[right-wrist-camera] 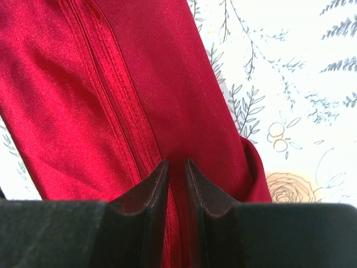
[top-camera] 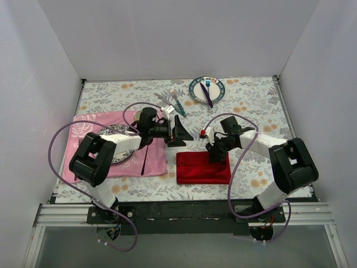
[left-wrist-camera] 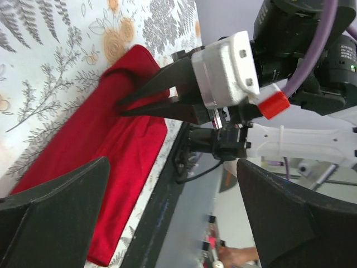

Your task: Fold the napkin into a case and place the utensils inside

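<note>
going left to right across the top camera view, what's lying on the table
pink placemat → teal-handled fork and knife → patterned plate; the red napkin overlaps the last two, so left out

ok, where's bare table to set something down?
Bare: back-left strip between mat and wall, left of the utensils; right side past the plate. Crowded: centre, left hand beside and right hand on the napkin.
</note>
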{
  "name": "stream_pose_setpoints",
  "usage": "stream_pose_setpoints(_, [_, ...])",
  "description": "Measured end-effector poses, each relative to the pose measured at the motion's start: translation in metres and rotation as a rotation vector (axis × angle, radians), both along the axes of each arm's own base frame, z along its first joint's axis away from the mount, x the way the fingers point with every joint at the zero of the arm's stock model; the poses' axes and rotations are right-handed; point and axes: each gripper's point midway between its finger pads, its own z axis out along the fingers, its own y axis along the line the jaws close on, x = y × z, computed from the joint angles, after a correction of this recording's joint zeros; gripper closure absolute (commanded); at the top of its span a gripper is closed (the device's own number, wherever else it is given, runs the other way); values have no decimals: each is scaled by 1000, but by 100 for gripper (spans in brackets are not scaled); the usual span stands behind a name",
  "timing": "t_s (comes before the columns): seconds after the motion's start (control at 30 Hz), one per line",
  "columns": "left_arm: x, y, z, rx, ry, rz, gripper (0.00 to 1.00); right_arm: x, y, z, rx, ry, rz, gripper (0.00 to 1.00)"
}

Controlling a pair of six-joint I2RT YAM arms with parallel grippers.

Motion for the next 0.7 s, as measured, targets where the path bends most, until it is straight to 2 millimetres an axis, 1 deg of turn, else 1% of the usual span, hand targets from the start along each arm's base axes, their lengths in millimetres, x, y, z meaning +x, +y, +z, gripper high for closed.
stream_pose_setpoints(0.1, [-4,-10,-9,-38,84,-32,2,3,3,0,20,-30,4,73])
stream_pose_setpoints(0.27, [-14,-22,-28,-39,181,-68,2,6,5,0,39,-74,9,72])
stream_pose_setpoints(0.4, [-19,-27,-45,-14,224,-75,2,10,7,1,47,-99,9,72])
stream_pose_setpoints(0.53, [-18,-26,-67,37,259,-49,2,14,8,1,52,-124,8,71])
stream_pose_setpoints(0.6, [-18,-25,-82,67,287,-39,2,14,8,1,52,-130,8,68])
stream_pose_setpoints(0.63, [-19,-25,-86,67,305,-47,2,14,8,1,52,-130,8,66])
stream_pose_setpoints(0.7, [-16,-28,-85,68,304,-57,2,15,8,3,46,-127,5,61])
